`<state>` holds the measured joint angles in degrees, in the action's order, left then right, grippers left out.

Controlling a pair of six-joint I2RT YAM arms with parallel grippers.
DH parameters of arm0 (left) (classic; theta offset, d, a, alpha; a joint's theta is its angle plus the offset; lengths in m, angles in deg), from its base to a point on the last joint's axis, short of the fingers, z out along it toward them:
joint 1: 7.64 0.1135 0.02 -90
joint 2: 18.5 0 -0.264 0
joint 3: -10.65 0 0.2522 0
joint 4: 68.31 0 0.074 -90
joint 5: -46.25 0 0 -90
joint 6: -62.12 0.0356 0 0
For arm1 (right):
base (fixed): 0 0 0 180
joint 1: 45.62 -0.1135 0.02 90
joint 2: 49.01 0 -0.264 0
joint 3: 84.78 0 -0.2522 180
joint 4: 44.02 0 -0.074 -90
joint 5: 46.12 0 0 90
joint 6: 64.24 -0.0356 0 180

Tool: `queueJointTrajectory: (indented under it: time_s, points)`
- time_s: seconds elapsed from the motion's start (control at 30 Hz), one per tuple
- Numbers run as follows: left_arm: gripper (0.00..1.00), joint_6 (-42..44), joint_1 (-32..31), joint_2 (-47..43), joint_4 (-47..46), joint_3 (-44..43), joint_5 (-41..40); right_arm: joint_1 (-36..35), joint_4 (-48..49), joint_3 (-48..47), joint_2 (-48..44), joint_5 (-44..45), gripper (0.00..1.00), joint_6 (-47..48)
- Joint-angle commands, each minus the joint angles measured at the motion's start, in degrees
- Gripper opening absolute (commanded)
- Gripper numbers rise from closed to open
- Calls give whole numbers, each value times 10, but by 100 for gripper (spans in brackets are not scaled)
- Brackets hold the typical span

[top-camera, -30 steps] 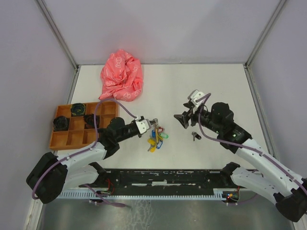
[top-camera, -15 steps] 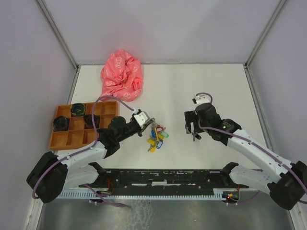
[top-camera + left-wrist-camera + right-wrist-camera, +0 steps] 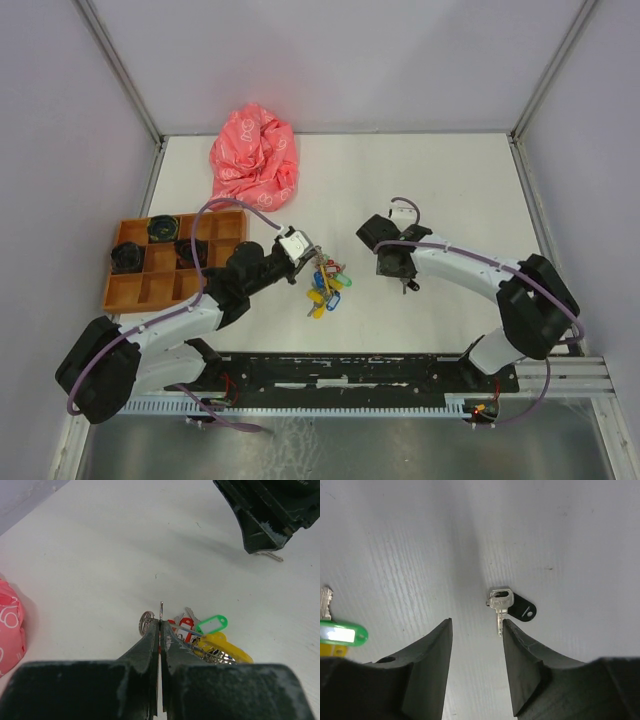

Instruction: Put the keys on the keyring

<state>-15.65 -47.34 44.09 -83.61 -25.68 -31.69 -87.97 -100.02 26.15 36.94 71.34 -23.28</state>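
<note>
The right gripper (image 3: 476, 623), jaws spread, is now brought down over the black-headed key (image 3: 502, 602) lying loose on the table (image 3: 450, 180) (a grasp seems next), while the keyring (image 3: 161, 611) is kept pinched in the left gripper (image 3: 160, 630)

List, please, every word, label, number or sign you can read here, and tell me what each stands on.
No text is legible in any view.
Pink cloth: white printed pattern, too small to read.
Green key tag: pale label window, no writing legible.
Loose key: faint mark on its black part, too blurred to read.
</note>
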Motion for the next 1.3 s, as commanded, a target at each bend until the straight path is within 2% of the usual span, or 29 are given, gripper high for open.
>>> queueJointTrajectory:
  time_s: [0.0, 0.17, 0.4, 1.27]
  points:
    - [3, -11, 1, -7, -13, -29, -12, -13, -39, -43, 45, 86, 50, -123]
    - [3, -10, 2, -5, -7, -34, -5, -13, -42, -54, 82, 109, 41, -171]
    - [3, -10, 2, 1, 5, -41, -6, -14, -56, -71, 120, 119, 35, -202]
    - [3, -8, 2, 10, 23, -54, 7, -5, -74, -57, 159, 132, 25, -237]
